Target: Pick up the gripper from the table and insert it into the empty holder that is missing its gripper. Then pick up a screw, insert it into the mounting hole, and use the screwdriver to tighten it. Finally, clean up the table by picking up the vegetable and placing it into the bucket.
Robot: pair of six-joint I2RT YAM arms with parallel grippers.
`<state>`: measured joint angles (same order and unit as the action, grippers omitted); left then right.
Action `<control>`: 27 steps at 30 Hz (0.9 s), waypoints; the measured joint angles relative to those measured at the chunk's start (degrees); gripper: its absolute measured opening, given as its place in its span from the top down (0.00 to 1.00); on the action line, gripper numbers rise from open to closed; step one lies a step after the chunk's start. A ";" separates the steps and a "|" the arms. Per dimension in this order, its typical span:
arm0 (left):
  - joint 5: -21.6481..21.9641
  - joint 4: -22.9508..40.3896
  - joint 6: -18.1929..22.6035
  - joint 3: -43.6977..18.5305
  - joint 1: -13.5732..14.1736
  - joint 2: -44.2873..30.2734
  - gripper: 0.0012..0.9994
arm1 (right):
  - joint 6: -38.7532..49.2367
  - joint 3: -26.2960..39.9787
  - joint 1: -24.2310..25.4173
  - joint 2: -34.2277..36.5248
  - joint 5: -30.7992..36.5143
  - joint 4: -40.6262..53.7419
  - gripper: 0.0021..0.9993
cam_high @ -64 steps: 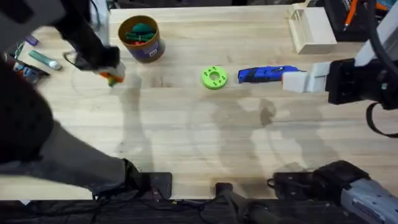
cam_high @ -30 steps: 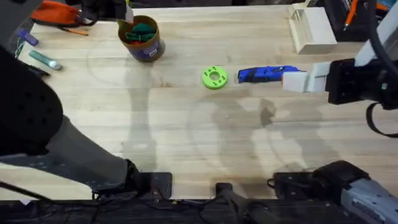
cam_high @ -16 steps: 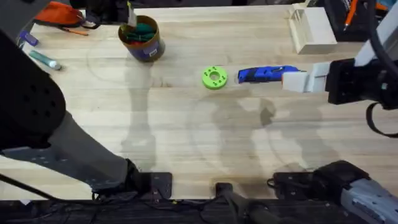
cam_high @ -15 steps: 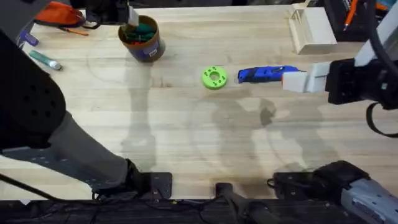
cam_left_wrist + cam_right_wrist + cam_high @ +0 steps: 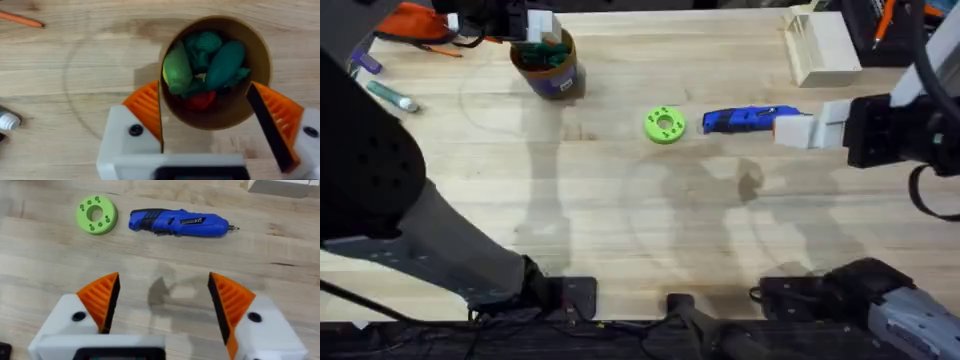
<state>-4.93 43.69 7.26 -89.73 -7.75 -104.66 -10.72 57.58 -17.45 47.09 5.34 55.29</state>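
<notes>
My left gripper hangs open over the tan bucket at the far left of the table. In the left wrist view its orange pads stand on either side of the bucket's rim, with nothing between them. The yellow-green vegetable lies inside the bucket among other toy vegetables. The blue screwdriver lies on the table right of centre. My right gripper hovers open and empty beside it. The gripper piece, the holder and the screw are out of view.
A green round disc with holes lies left of the screwdriver. A pale wooden rack stands at the far right. An orange tool and a grey tube lie at the far left edge.
My left arm moved from the table left of the bucket to a spot over it, and its fingers now stand spread above the rim. The right arm has not moved.
</notes>
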 joint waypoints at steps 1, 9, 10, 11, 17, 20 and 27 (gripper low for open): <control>-0.01 0.18 -0.02 0.00 0.00 0.04 0.01 | 0.00 0.00 0.00 0.00 0.00 0.00 0.01; 0.26 3.64 -0.02 0.00 0.00 5.59 0.01 | 0.00 0.00 0.00 0.00 0.00 0.06 0.01; 0.44 4.90 -0.02 0.00 0.00 7.48 0.01 | 0.00 0.00 0.00 0.00 0.00 0.09 0.01; 0.48 6.17 -0.02 0.00 0.00 9.41 0.01 | 0.00 0.00 0.00 0.00 0.00 0.11 0.01; 0.95 15.26 -0.02 0.00 0.00 20.27 0.01 | 0.00 0.00 0.00 0.00 0.00 0.11 0.01; 1.57 18.39 -0.02 0.03 0.28 24.19 0.01 | 0.00 0.00 0.00 0.00 0.00 0.11 0.01; 2.05 18.07 -2.01 6.67 5.85 36.84 0.01 | 0.00 0.00 0.00 -0.05 0.00 0.15 0.01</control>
<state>-2.87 61.76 5.26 -83.06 -1.90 -67.82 -10.72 57.58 -17.45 47.04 5.34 55.44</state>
